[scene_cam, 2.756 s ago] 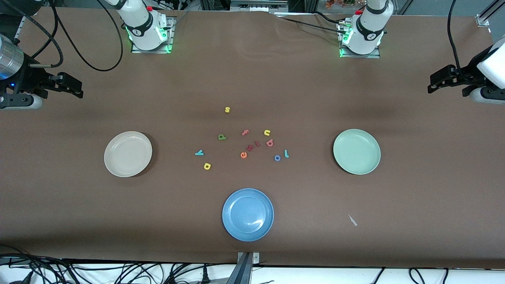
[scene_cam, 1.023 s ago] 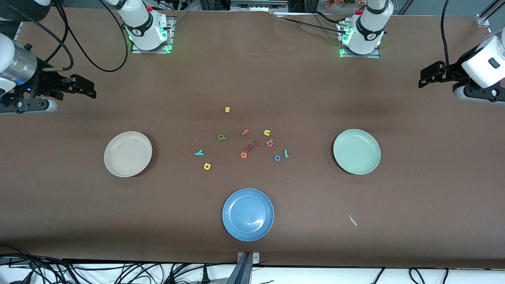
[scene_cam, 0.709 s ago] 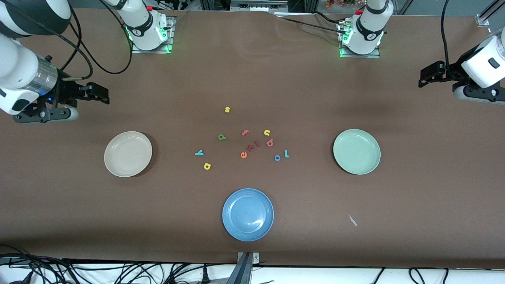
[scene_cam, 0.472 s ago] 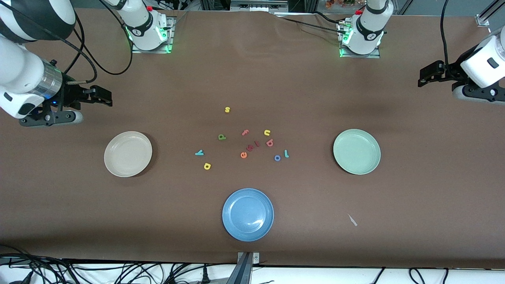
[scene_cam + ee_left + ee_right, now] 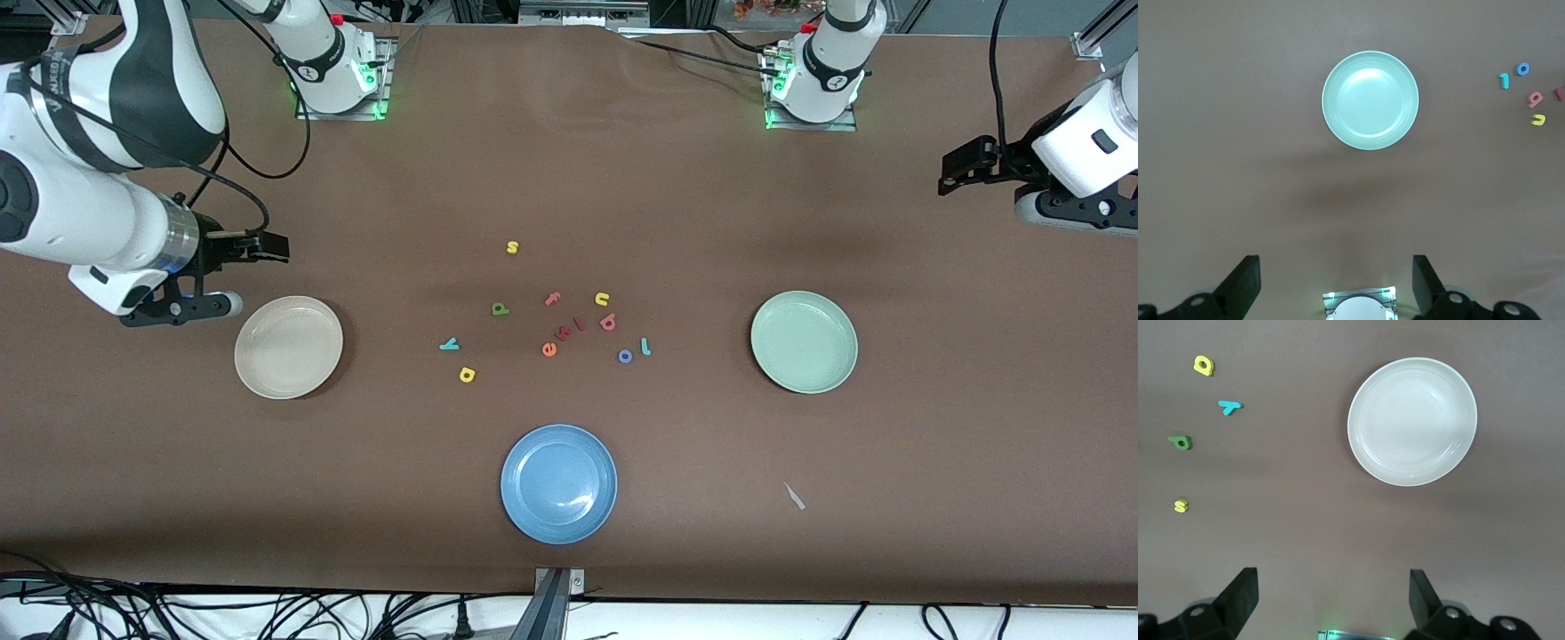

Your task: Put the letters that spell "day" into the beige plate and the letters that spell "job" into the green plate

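Note:
The green "d" (image 5: 500,309), yellow "a" (image 5: 467,375) and teal "y" (image 5: 449,344) lie mid-table, on the side toward the empty beige plate (image 5: 288,347). The teal "j" (image 5: 645,346), blue "o" (image 5: 625,356) and salmon "b" (image 5: 608,322) lie toward the empty green plate (image 5: 804,341). My right gripper (image 5: 267,247) hangs open over the table just off the beige plate's rim. My left gripper (image 5: 956,169) hangs open over the left arm's end of the table. The right wrist view shows the beige plate (image 5: 1412,420), "a" (image 5: 1203,365), "y" (image 5: 1229,406) and "d" (image 5: 1181,443).
A blue plate (image 5: 558,483) sits nearer the front camera than the letters. Stray letters lie among the others: yellow "s" (image 5: 512,247), yellow "u" (image 5: 602,299), salmon "f" (image 5: 552,299), orange "e" (image 5: 548,349). A small pale scrap (image 5: 794,496) lies near the front edge.
My right arm has swung in from the table's end toward the beige plate, its gripper still open. The left gripper has barely shifted. No letter has moved.

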### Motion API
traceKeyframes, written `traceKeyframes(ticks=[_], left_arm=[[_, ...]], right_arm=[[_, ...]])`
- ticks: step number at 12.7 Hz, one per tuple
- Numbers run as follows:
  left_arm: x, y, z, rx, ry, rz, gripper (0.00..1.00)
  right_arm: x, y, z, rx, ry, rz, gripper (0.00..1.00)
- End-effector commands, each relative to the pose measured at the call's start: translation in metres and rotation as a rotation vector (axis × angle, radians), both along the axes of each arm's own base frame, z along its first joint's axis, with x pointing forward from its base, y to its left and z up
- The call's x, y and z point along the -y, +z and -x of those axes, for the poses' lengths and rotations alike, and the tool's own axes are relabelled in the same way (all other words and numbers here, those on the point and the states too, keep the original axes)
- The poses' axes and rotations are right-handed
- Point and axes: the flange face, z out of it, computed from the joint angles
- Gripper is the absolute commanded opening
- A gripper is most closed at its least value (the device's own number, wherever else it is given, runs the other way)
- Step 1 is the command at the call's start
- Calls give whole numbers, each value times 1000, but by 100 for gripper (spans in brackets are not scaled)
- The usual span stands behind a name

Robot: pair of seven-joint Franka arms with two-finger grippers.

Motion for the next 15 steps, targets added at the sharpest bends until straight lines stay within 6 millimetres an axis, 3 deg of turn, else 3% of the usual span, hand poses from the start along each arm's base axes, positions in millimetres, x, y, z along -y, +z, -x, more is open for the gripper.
traceKeyframes(ticks=[1,4,8,11,15], left_arm=[[4,5,0,-13,-7,9,100],[18,-1,-3,-23,-29,23,100],[68,-22,-13,-41,-118,30,100],[128,-64,-33,-25,-214,46,100],[187,-126,-54,-12,-118,35,100]], right_arm=[[-17,-15,-5,-23,26,-5,100],[-51,-31,-4,-18,63,-7,100],[-94,-43,9,-17,-25,40,100],[-118,-62,17,7,-125,-7,100],[-161,-73,32,33,-333,23,100]])
